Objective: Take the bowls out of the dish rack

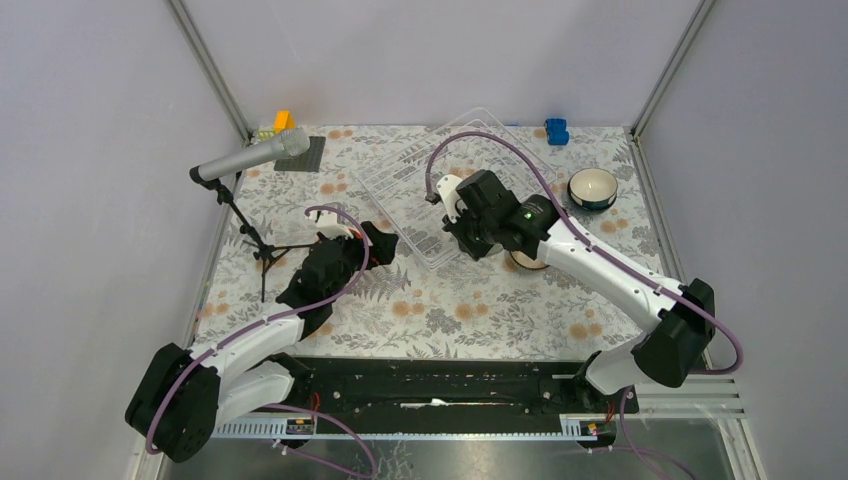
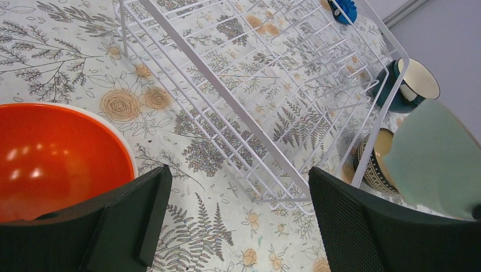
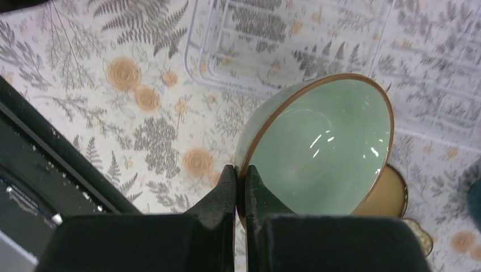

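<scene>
Right arm reaching toward 10 o'clock, right gripper (image 3: 241, 181) pinching the rim of the tilted pale green bowl (image 3: 323, 141) at the dish rack's (image 1: 400, 190) 4 o'clock, left gripper (image 2: 238, 187) hanging spread wide beside the orange bowl (image 2: 51, 153)

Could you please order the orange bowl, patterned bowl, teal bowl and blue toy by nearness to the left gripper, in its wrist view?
1. Orange bowl, at lower left.
2. Patterned bowl, right, outside rack corner.
3. Teal bowl, upper right.
4. Blue toy, top, beyond rack.
</scene>
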Robot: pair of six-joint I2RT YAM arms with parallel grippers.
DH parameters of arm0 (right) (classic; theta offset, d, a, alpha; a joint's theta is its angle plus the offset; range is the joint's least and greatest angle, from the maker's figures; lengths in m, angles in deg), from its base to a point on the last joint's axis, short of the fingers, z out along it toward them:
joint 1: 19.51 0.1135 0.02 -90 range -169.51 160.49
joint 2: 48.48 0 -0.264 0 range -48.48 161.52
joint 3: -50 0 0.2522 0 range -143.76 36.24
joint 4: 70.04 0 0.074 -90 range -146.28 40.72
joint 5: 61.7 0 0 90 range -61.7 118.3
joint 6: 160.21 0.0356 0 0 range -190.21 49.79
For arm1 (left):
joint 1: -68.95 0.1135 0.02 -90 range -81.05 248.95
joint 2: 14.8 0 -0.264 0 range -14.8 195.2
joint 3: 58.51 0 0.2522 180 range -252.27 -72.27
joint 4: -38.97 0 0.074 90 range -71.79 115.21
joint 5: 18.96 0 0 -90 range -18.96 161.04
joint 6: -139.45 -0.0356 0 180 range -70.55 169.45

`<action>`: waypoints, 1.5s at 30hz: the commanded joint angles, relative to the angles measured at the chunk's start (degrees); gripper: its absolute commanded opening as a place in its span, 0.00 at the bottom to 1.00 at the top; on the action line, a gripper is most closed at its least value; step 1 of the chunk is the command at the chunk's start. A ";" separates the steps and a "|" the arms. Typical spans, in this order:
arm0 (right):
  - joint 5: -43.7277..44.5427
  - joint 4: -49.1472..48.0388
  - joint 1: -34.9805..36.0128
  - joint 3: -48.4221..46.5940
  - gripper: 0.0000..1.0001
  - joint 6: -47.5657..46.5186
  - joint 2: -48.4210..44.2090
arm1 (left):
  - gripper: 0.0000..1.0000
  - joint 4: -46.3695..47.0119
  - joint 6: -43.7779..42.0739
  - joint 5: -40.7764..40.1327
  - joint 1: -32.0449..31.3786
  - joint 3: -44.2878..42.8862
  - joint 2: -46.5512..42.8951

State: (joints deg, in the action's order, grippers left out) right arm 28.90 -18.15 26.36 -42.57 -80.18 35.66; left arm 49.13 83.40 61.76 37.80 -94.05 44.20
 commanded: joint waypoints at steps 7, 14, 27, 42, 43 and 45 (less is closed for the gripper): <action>5.46 8.02 0.79 -1.98 0.00 7.15 2.35 | 0.95 3.06 -0.90 0.74 -0.39 -1.74 -0.86; 8.51 -6.65 1.62 9.82 0.00 12.78 -0.02 | 0.95 3.13 -1.12 0.14 -0.35 -1.55 -0.77; 18.39 -6.58 4.44 7.16 0.02 10.59 11.22 | 0.95 3.15 -1.11 -0.04 -0.47 -1.60 -0.47; 22.00 -17.27 5.68 15.34 0.71 10.39 -1.98 | 0.95 0.71 0.38 -5.54 -0.48 -1.55 -1.00; 23.95 -18.91 5.68 16.28 0.71 10.91 -3.42 | 0.95 -0.13 0.83 -7.73 -0.48 -1.47 -1.52; 30.23 -22.40 5.72 18.47 0.76 12.52 -6.13 | 0.96 -1.17 1.19 -11.25 -0.48 -1.20 -2.75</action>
State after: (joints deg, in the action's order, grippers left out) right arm 48.75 -31.76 31.60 -26.90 -69.76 36.10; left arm 48.25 83.75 58.61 37.53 -94.05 43.98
